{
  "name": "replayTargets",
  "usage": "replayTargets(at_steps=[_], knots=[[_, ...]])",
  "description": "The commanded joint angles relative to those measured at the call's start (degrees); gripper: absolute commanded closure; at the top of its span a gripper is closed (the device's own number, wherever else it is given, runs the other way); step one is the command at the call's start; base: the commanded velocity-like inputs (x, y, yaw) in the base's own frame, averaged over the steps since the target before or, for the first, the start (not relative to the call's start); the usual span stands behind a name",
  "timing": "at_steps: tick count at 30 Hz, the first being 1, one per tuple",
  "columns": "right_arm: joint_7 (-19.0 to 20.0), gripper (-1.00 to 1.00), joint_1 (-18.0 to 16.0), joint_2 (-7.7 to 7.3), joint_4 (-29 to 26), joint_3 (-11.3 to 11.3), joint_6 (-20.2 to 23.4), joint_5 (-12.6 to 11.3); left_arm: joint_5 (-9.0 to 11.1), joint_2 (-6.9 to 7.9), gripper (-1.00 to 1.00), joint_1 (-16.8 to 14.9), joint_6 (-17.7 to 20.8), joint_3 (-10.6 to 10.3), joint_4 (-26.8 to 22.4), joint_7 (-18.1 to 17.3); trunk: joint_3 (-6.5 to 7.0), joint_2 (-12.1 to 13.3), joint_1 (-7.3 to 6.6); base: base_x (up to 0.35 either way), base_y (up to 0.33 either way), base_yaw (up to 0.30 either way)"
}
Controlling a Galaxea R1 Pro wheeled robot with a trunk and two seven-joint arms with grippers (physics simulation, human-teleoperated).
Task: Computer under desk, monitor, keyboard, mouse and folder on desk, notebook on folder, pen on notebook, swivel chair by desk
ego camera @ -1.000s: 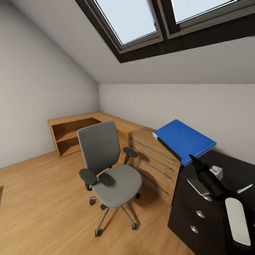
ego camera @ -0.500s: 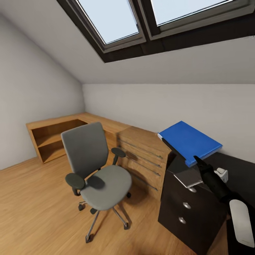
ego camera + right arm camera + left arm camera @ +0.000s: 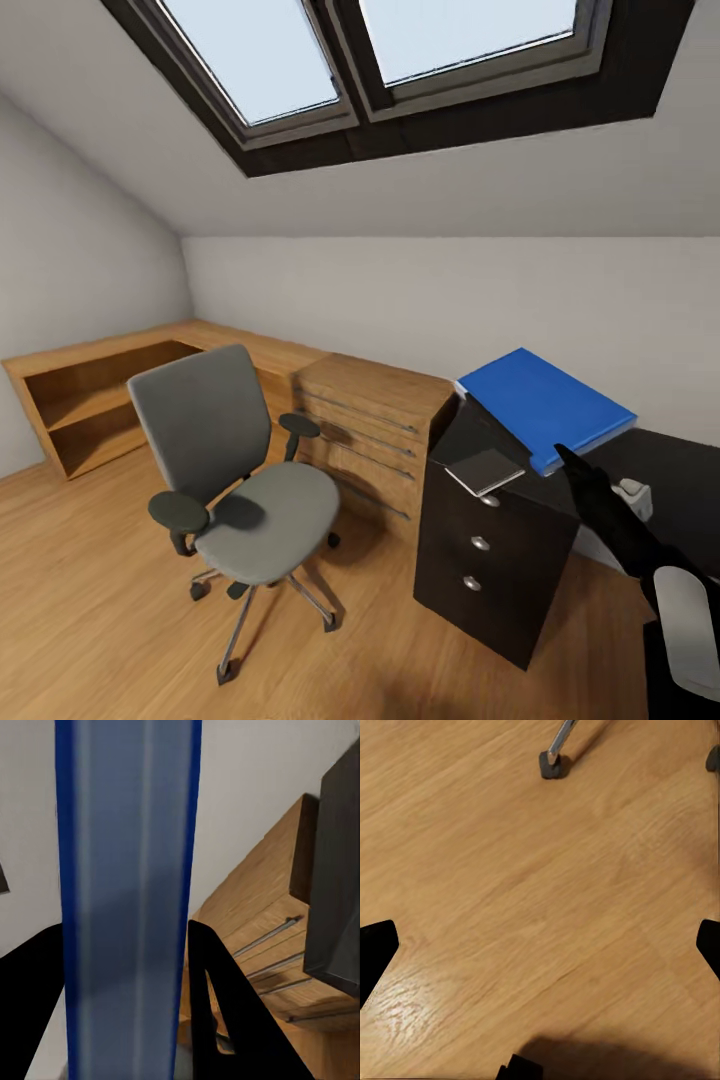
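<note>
My right gripper point(image 3: 572, 460) is shut on the near edge of the blue folder point(image 3: 545, 400), holding it tilted above the left end of the black desk point(image 3: 500, 570). In the right wrist view the folder's blue spine point(image 3: 127, 870) runs between the two dark fingers point(image 3: 225, 1012). A flat grey notebook point(image 3: 485, 470) lies on the desk's front left corner. The grey swivel chair point(image 3: 230, 470) stands on the floor left of the desk, its seat bare. My left gripper point(image 3: 540, 945) is open over the wooden floor, near a chair caster point(image 3: 553, 763).
A wooden chest of drawers point(image 3: 365, 420) stands between chair and desk, and a low wooden shelf unit point(image 3: 85, 395) runs along the left wall. A small white object point(image 3: 633, 495) sits on the desk beside my right arm. Skylights point(image 3: 400, 60) slope overhead.
The whole view has swung right, so chair and wooden furniture slid left in the picture and more of the desk front shows. The folder stays in my right gripper.
</note>
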Motion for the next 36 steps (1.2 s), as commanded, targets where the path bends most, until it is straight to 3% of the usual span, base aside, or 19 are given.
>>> replayTargets(at_steps=[1,4,10,15,20,26,36], knots=[[-0.04,1.0,-0.09,0.08,0.01,-0.18,0.4,-0.19,0.3,0.07,-1.0,-0.01,0.14,-0.42,-0.1,0.55,-0.08,-0.04,-0.04,-0.295,0.064,-0.26],[-1.05,1.0,-0.08,0.1,0.06,-0.19,-0.16,-1.49,-0.09,0.0,-1.0,-0.01,0.07,-0.41,-0.05,0.56,-0.16,-0.04,-0.04,-0.179,0.029,-0.249],[-5.78,1.0,-0.09,0.05,0.08,-0.2,-1.09,-6.42,-0.29,-0.05,-1.0,-0.01,-1.15,-0.39,-0.02,0.56,-0.49,-0.04,-0.04,-0.042,0.007,-0.192],[-11.81,1.0,-0.09,-0.04,0.08,-0.2,-2.93,-12.5,-0.31,-0.12,-1.0,-0.01,-1.63,-0.4,-0.02,0.55,-0.86,-0.04,-0.04,-0.007,0.001,-0.118],[-15.73,1.0,-0.09,-0.26,0.08,-0.23,-3.59,-17.03,-0.32,-0.14,-1.0,-0.01,-1.76,-0.41,-0.02,0.55,-1.27,-0.04,-0.04,-0.001,0.0,-0.108],[-17.6,1.0,-0.09,-0.4,0.07,-0.28,-3.79,-18.52,-0.32,-0.14,-1.0,-0.01,-1.79,-0.41,-0.02,0.59,-1.76,-0.04,-0.04,0.023,0.005,-0.104],[-17.88,1.0,-0.09,-0.5,0.07,-0.28,-6.92,-18.67,-0.32,-0.14,-1.0,-0.01,-1.79,-0.41,-0.02,0.57,-2.35,-0.04,-0.04,0.29,0.078,-0.183]])
